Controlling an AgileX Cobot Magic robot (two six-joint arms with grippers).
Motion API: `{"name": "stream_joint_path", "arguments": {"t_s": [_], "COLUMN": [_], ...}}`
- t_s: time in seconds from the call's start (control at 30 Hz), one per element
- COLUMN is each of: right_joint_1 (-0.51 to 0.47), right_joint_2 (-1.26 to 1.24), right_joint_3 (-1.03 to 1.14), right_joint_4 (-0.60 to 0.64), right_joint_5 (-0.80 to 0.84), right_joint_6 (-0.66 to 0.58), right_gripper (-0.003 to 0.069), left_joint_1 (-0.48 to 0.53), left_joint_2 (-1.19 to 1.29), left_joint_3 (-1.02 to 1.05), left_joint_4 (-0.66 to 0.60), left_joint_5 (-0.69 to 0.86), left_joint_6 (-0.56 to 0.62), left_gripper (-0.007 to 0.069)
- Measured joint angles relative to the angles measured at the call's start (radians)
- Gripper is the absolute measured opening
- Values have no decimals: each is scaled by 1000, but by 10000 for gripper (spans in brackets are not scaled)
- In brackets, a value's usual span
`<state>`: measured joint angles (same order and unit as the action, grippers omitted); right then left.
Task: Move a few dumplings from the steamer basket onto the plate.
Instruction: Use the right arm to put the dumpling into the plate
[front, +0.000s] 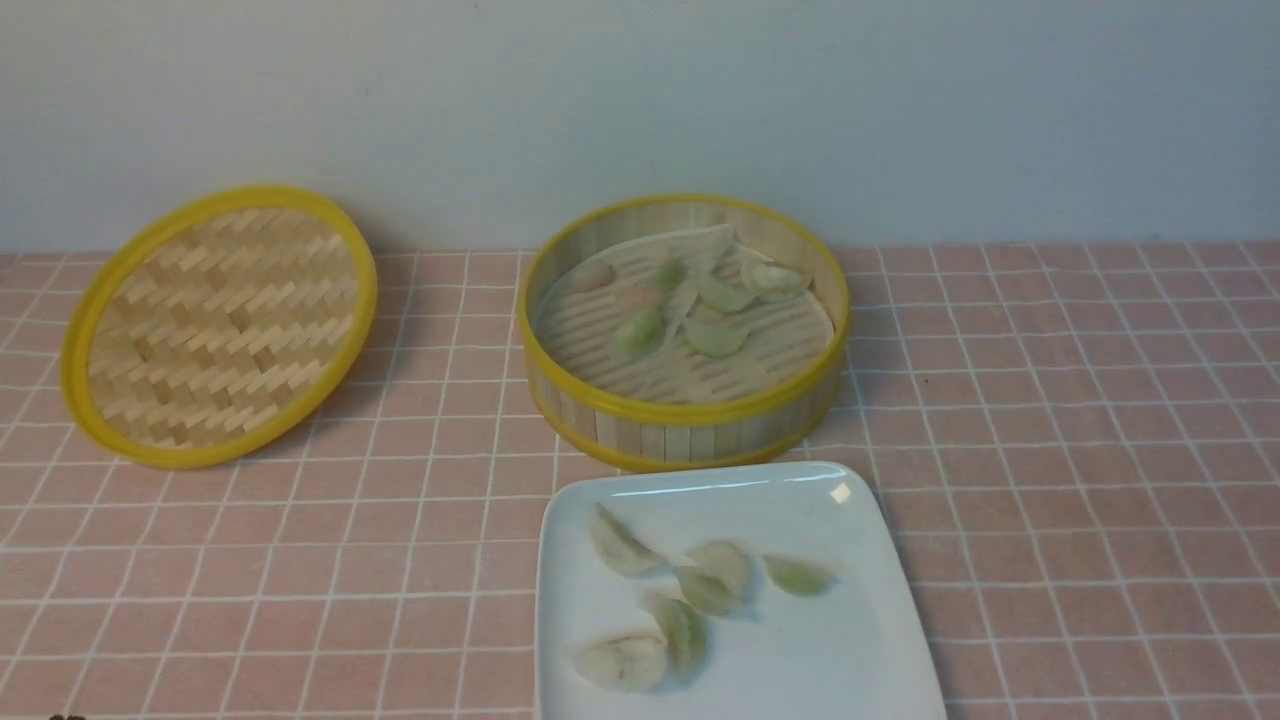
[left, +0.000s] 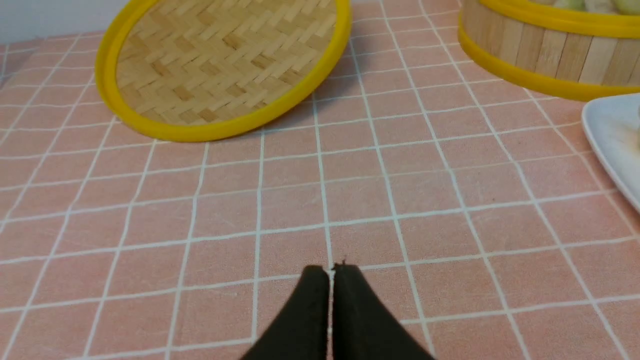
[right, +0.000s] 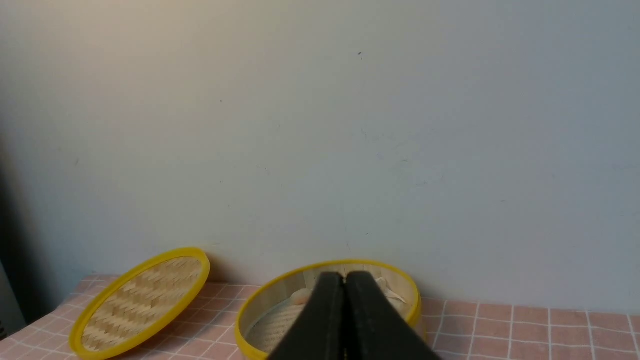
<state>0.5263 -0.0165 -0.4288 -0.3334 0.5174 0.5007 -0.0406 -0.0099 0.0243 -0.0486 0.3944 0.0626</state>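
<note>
Dumplings in two groups: six (front: 690, 595) on the plate, several more (front: 700, 300) on the slatted floor of the steamer basket.

Pink checked tablecloth (front: 1080, 420) under everything, grey wall (front: 640, 100) behind.

Steamer basket (front: 683, 420) as landmark: round, bamboo wall, yellow rims, standing upright near the wall. Inside it pale green and whitish pieces, one pinkish, mostly toward the far half of the floor; exact number hard to count.

Woven lid (front: 220, 325) to the left of the basket, apart from it, tilted, far edge leaning up toward the wall.

White square plate (front: 860, 640) just in front of the basket, its far edge very close to the basket wall; touching or not, cannot tell. On the plate: whitish dumpling at the far left, two overlapping pieces in the middle, one green piece to the right, two more nearer the front edge.

Left gripper (left: 330, 272) low over bare cloth, to the left of the basket and in front of the lid, black tips pressed together, nothing between them.

Right gripper (right: 344, 280) raised, facing the basket and wall, tips also pressed together, holding nothing.
</note>
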Motion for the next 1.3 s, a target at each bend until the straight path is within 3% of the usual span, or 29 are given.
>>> {"name": "stream_joint_path", "arguments": {"t_s": [0.8, 0.93, 1.0, 1.07, 1.2, 1.3], "right_joint_1": [0, 0, 0, 0, -5, -86], "right_joint_2": [0, 0, 0, 0, 0, 0], "right_joint_3": [0, 0, 0, 0, 5, 34], "right_joint_4": [26, 163, 302, 381, 440, 439], "right_joint_5": [0, 0, 0, -4, -11, -25], "right_joint_6": [-15, -166, -331, -419, -480, -484], "right_gripper": [-15, -15, -15, -15, -15, -15], "left_joint_1": [0, 0, 0, 0, 0, 0], "left_joint_2": [0, 0, 0, 0, 0, 0], "left_joint_3": [2, 2, 2, 2, 2, 2], "left_joint_4": [0, 0, 0, 0, 0, 0], "left_joint_5": [-8, -8, -8, -8, -8, -8], "left_joint_6": [0, 0, 0, 0, 0, 0], "left_gripper": [-6, -6, -6, -6, -6, -6]}}
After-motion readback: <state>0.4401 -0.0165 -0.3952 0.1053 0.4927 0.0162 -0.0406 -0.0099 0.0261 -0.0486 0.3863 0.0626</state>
